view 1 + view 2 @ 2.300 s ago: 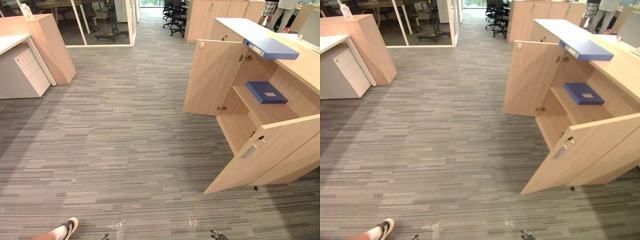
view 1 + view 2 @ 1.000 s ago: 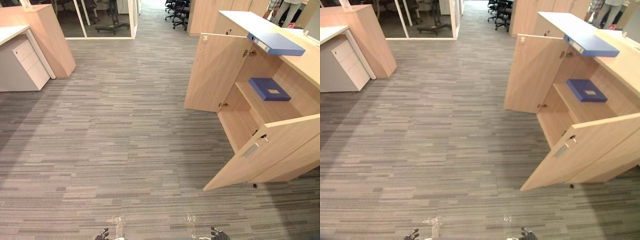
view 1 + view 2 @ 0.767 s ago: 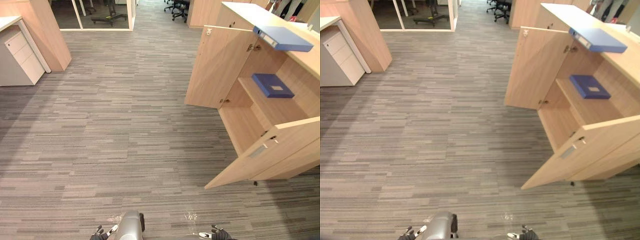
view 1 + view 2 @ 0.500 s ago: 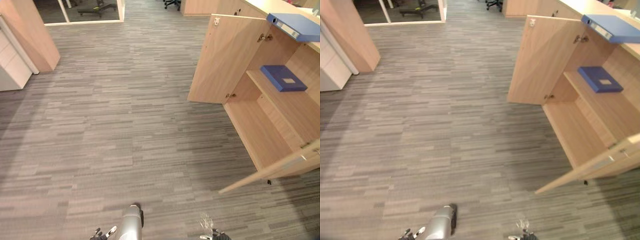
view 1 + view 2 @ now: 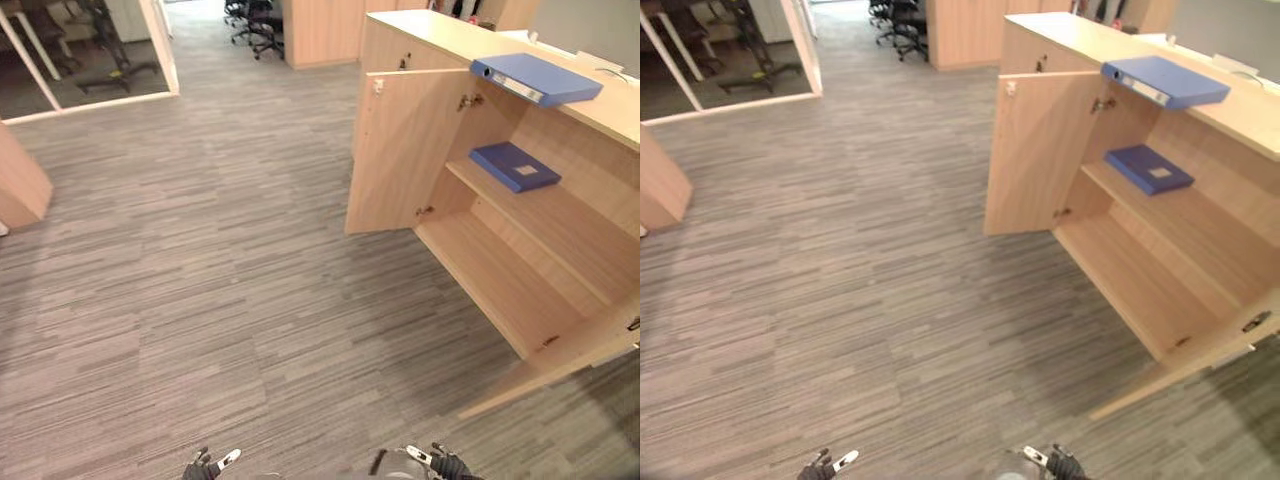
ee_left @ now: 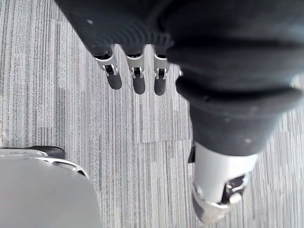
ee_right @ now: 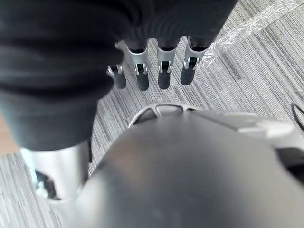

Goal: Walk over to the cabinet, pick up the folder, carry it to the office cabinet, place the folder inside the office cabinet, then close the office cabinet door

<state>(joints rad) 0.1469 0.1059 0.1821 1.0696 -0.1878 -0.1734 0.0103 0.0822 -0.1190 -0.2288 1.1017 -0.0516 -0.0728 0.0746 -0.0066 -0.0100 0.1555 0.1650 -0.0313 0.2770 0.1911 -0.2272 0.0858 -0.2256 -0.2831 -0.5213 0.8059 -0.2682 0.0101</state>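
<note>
The blue folder (image 5: pixel 535 80) lies on the top surface of the open cabinet (image 5: pixel 405 150), above a second blue folder (image 5: pixel 514 166) on the upper shelf (image 5: pixel 560 215). The left hand (image 6: pixel 138 80) and the right hand (image 7: pixel 164 76) hang over the carpet (image 5: pixel 200 250), with straight, relaxed fingers (image 6: pixel 114 78) that hold nothing.

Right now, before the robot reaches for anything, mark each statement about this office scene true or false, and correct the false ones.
1. A light blue binder lies on top of the cabinet. True.
2. Both cabinet doors are shut. False: both stand open.
3. A dark blue folder lies on the shelf inside the cabinet. True.
4. The left hand holds a folder. False: it hangs open above the carpet, holding nothing.
</note>
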